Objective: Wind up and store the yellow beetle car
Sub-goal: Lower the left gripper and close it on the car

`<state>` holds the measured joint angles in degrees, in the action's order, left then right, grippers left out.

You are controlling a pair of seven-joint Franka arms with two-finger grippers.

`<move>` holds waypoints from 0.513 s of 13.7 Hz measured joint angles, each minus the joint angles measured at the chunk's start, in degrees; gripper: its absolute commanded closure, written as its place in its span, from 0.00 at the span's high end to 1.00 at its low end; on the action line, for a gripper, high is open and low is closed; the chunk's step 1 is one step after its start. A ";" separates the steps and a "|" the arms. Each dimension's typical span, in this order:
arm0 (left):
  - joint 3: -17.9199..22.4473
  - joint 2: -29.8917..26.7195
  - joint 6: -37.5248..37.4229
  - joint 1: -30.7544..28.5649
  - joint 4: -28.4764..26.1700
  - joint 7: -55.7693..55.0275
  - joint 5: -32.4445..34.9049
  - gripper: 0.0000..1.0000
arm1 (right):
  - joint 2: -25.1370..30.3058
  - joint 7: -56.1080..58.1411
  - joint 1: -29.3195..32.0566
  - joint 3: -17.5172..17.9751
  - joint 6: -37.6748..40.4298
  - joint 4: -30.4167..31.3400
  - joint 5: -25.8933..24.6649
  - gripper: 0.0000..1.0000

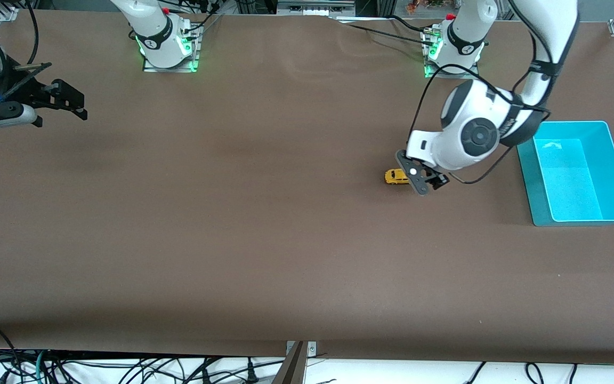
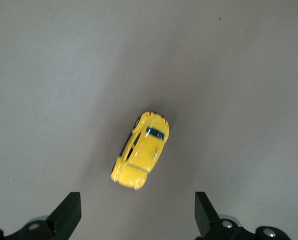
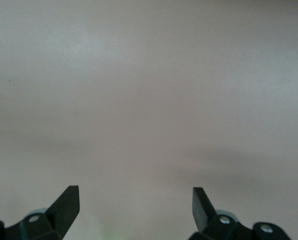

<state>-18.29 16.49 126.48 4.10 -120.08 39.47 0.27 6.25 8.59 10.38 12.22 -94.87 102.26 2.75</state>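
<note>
Nearest me, the desk (image 1: 232,240) is bare brown surface. Farther up I see the yellow beetle car (image 1: 396,176) on the desk, toward the left arm's end, partly covered in my front view by the left gripper (image 1: 427,185), which hangs over it with fingers spread wide, holding nothing. Beside them, at the desk's edge on that end, sits a turquoise bin (image 1: 531,192), its corner hidden by the arm. Waiting over the other end, the right gripper (image 1: 62,109) is open and empty, its arm cut off.
</note>
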 measured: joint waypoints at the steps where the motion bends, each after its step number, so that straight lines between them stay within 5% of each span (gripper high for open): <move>1: -0.45 0.39 4.03 0.48 -2.13 0.00 1.18 1.00 | 0.00 0.32 0.00 0.00 0.00 0.00 -0.01 1.00; 7: -0.52 5.72 14.95 0.98 -5.69 0.02 11.05 0.97 | 0.00 1.08 0.00 -0.09 0.00 0.03 -0.02 1.00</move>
<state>-18.81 22.20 141.43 5.07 -125.77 39.49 11.32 6.25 9.67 10.38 12.13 -94.88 102.29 2.74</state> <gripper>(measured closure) 0.000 0.000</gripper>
